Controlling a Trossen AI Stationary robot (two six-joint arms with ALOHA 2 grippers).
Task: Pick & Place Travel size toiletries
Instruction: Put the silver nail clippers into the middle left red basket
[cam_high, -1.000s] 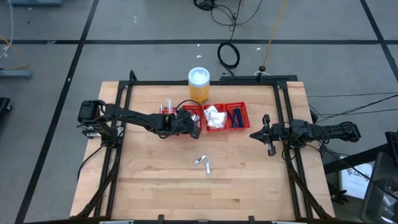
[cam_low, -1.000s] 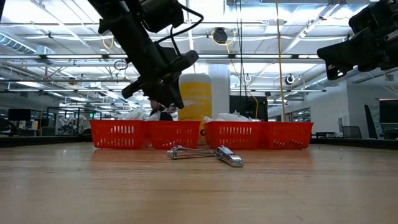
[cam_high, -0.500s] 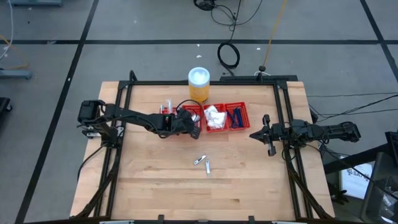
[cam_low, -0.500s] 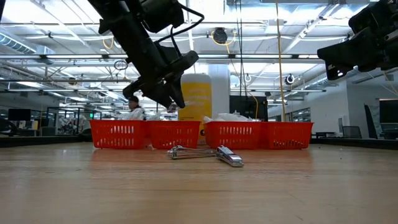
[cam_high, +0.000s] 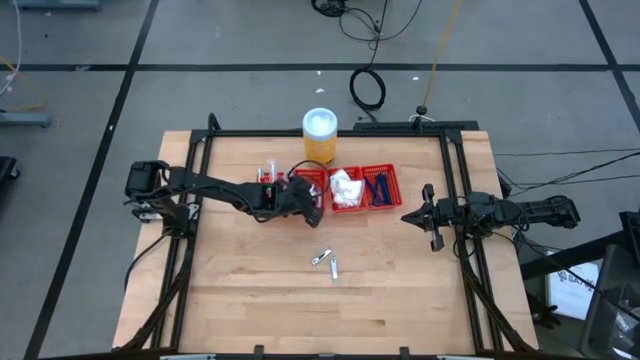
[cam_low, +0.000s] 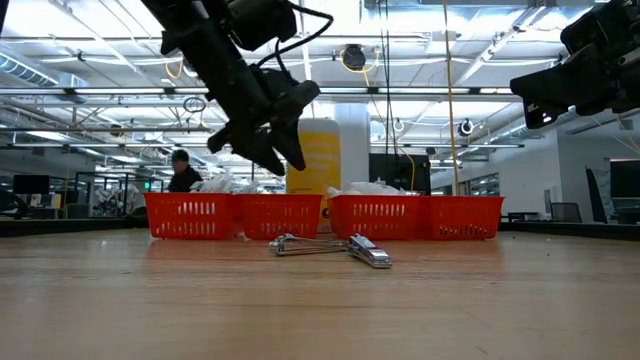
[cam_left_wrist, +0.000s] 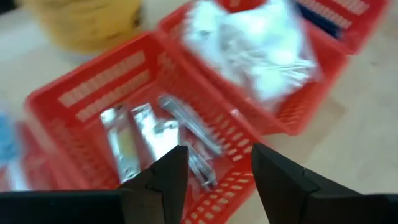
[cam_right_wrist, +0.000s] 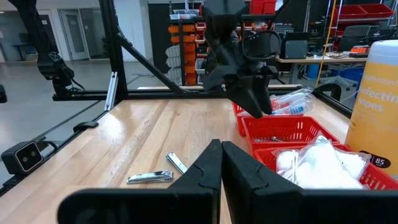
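Observation:
My left gripper (cam_left_wrist: 214, 155) (cam_high: 304, 200) hangs open just above the red tray (cam_high: 394, 190), over the compartment that holds several silvery pieces (cam_left_wrist: 146, 134). It holds nothing. The neighbouring compartments hold white crinkly packets (cam_left_wrist: 255, 50) (cam_high: 346, 188), dark blue razors (cam_high: 380, 187) and sticks in clear wrap (cam_high: 268, 176). Two more silvery pieces (cam_high: 322, 257) (cam_high: 334, 268) lie flat on the bare table, nearer than the tray. My right gripper (cam_right_wrist: 222, 146) (cam_high: 410, 216) is shut and waits in the air at the table's right side.
An orange jar with a white lid (cam_high: 320, 135) stands just behind the tray. A black frame (cam_high: 330, 132) runs round the table's edges. Bare wood lies between the tray and the near edge. A person (cam_low: 180, 172) shows in the room far behind.
My left gripper has tipped a little above the tray's compartment, and in the low view its fingers stand farther apart than a second ago. The person in the room behind has walked toward the left.

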